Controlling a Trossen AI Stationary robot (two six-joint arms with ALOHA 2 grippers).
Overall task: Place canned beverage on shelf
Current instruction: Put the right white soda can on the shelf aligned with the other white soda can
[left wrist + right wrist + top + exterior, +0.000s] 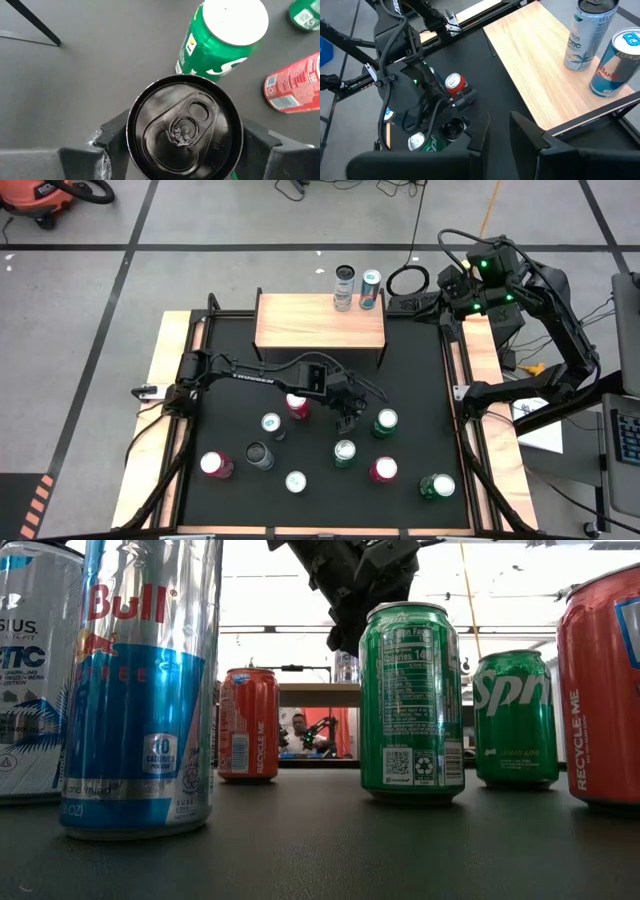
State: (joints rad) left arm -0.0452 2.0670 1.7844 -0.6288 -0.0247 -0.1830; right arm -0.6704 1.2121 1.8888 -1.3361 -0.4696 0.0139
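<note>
- Left gripper (347, 420) sits mid-table, its fingers (112, 137) either side of a black-topped can (184, 127); whether they clamp it, I cannot tell.
- Right gripper (500, 131) waits partly open, far right.
- Shelf (319, 323) stands at the table's far edge, two cans (357, 288) on it.

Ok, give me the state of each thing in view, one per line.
left gripper: closed on black-topped can.
black-topped can: upright on the table.
right gripper: partly open, empty, beside the shelf.
shelf: holds silver can and Red Bull can, both upright.
green can: upright, untouched.
</note>
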